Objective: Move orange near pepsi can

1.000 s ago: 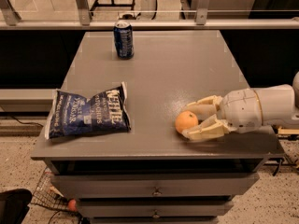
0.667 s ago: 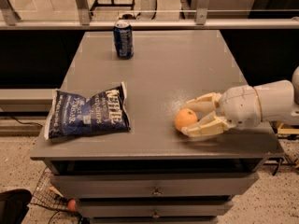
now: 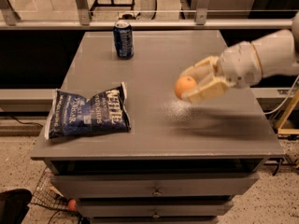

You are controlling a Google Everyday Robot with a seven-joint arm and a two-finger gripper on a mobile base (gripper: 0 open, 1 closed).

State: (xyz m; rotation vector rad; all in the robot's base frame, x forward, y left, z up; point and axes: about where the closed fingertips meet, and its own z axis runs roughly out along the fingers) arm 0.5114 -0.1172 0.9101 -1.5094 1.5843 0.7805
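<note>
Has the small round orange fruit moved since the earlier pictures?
Yes. The small round orange fruit, shut in the tool, went upward: it was level with the lower half of the crinkled dark blue chip bag, now with its top edge.

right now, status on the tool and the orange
Tool shut on orange, held above table, right side. Pepsi can upright, near the far edge, a bit left of middle. Chip bag front left, looks clear of the path.

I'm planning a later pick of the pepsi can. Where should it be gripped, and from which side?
Probably best to grip the pepsi can mid-body, across its round sides, coming from its near right: it stands upright, with open table there. The tool, shut on the orange, hangs over the table's right half.
</note>
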